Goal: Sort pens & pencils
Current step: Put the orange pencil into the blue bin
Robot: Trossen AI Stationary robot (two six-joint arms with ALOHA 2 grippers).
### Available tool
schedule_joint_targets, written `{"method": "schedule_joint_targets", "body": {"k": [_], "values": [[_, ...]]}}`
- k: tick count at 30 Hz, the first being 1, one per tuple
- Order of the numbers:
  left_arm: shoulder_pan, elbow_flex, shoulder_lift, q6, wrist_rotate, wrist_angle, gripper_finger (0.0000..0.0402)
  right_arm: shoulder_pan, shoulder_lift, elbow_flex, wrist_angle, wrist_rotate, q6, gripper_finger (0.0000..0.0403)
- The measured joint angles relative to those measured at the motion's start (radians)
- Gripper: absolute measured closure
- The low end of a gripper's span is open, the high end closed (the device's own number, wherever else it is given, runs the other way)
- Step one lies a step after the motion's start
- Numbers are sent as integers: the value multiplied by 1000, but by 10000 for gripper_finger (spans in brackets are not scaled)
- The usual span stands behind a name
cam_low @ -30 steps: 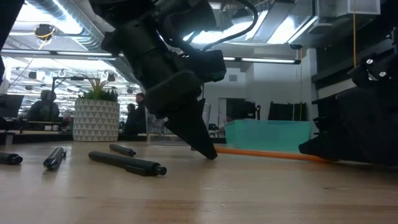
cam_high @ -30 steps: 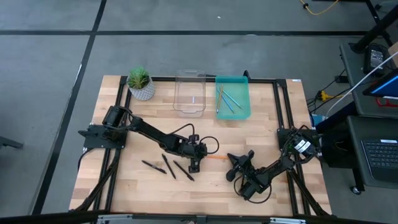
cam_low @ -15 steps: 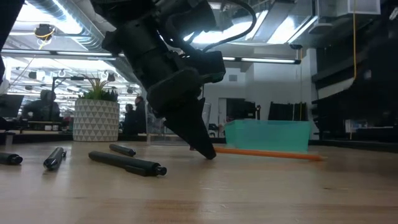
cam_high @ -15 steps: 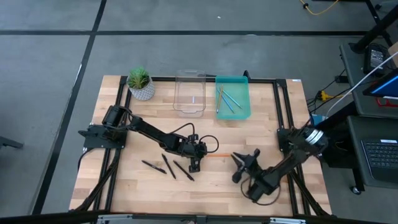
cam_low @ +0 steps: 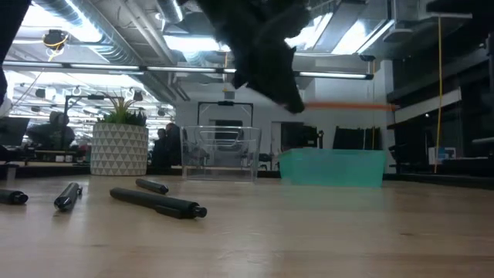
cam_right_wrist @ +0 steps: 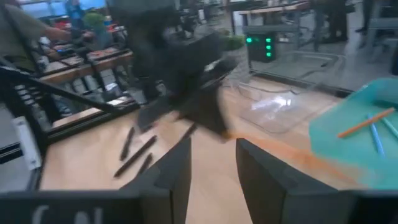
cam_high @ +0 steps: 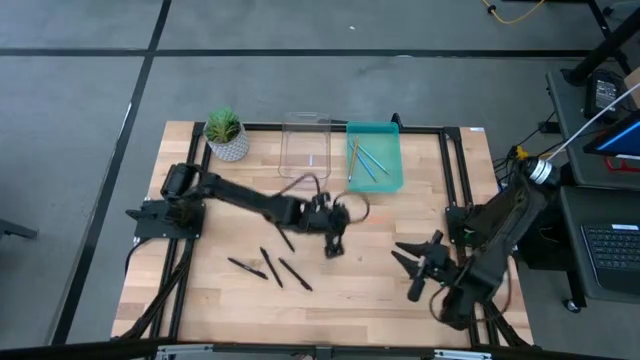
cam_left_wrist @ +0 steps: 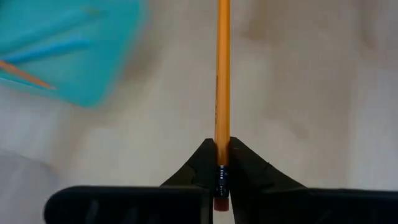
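Left gripper (cam_left_wrist: 222,163) pinches an orange pencil (cam_left_wrist: 222,74) at its eraser end, held clear above the desk (cam_high: 350,285) just short of the teal tray (cam_high: 388,181) (more pencils lie inside that tray). Black pens (cam_high: 280,268) lie on the desk, well apart from the tray. Right gripper (cam_high: 420,262), fingers spread, hangs off beside the tray's near right.
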Motion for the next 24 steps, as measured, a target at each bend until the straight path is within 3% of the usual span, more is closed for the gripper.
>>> {"method": "schedule_joint_targets", "body": {"k": [5,12,18,24], "values": [[136,91,2,-28,-16,-2,385,38,-95,0,5,29,-133,276],[319,110,15,-153,-1,48,385,61,-180,0,12,67,-299,276],[382,117,100,-234,82,142,385,60,-199,0,7,78,-358,276],[396,281,232,-230,113,129,385,60,-199,0,6,79,-358,276]]}}
